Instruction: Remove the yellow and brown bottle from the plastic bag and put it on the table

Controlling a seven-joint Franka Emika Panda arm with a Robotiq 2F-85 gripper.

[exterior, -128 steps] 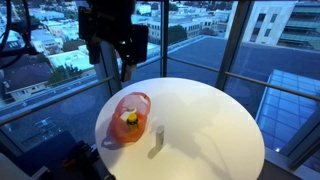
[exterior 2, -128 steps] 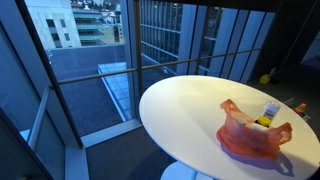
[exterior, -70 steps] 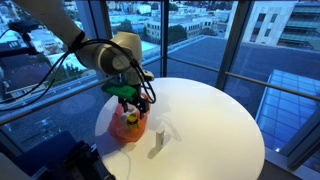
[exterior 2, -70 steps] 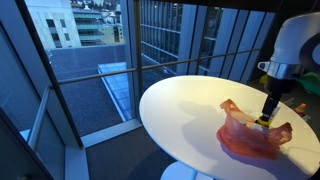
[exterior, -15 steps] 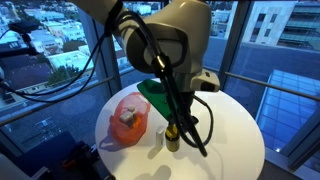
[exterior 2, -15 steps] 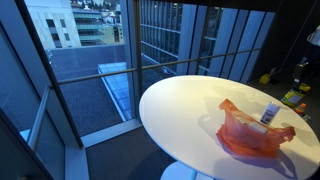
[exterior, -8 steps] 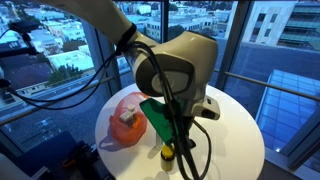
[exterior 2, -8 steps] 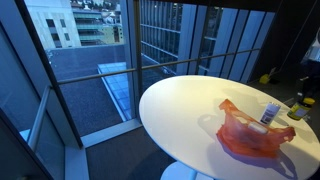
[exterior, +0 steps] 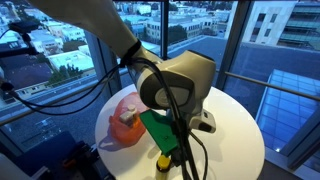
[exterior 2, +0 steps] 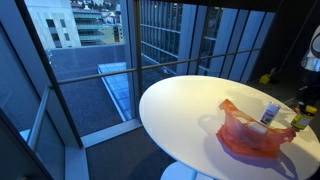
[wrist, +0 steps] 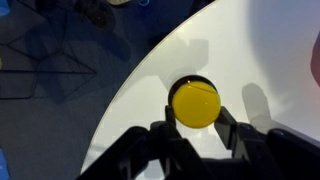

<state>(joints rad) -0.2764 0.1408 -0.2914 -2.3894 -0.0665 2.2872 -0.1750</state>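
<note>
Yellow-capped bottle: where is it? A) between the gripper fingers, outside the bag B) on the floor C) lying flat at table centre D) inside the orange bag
A: the wrist view shows the yellow-capped bottle flanked by the fingers of the gripper over the table edge; in an exterior view it is beside the orange bag, not inside.

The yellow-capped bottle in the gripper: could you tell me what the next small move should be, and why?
Probably lower it straight down onto the table. The yellow-capped bottle sits clamped in the gripper, already outside the plastic bag, over the table near its edge; whether its base touches cannot be seen.
</note>
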